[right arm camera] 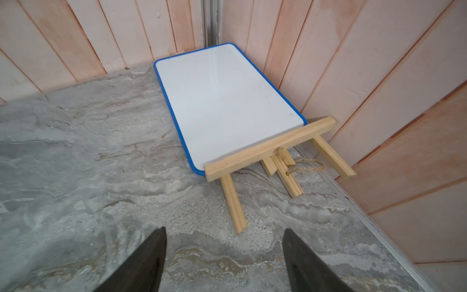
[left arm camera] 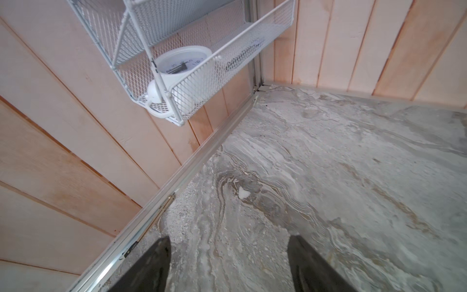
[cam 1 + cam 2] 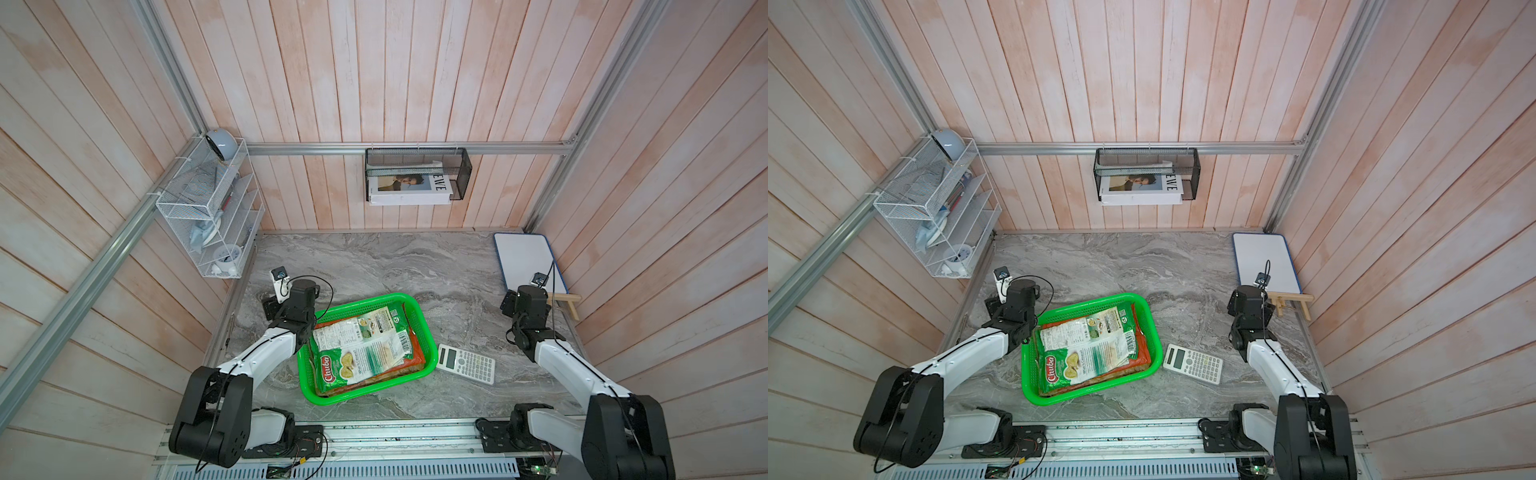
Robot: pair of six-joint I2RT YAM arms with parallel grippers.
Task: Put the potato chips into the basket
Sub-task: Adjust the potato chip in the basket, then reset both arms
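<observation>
- Down on the marble table [image 3: 374, 266], in a top view, the green basket [image 3: 304, 368] sits between the two arms with the chip bags stacked in it. The white-and-green bag [image 3: 365, 353] lies on top, an orange-red bag [image 3: 417, 351] shows under it, and anything lower is hidden. No bag lies loose on the table, so I judge the job done or nearly so. The pile looks about level with the rim, and the left arm [image 3: 266, 347] has its wrist right by the basket's far left corner. A careless swing home could clip the rim or drag the top bag out.
- In a top view, the calculator [image 3: 1192, 365] lies near the basket's right side, apart from it, with the right arm [image 3: 1271, 365] well clear. A further grab aimed at it would be a mistake, since it is no bag.
- On the left wrist view, the left gripper [image 2: 228, 240] has its fingers spread wide with only bare table between them, holding nothing. The wire rack [image 2: 227, 50] hangs on the wall ahead, and lifting forward could knock it.
- On the right wrist view, the right gripper [image 1: 224, 229] is likewise spread wide and empty over bare table. The whiteboard [image 1: 227, 101] and its wooden easel [image 1: 267, 149] lie just ahead, and pushing forward would shove them. Neither wrist view shows basket or bags.
</observation>
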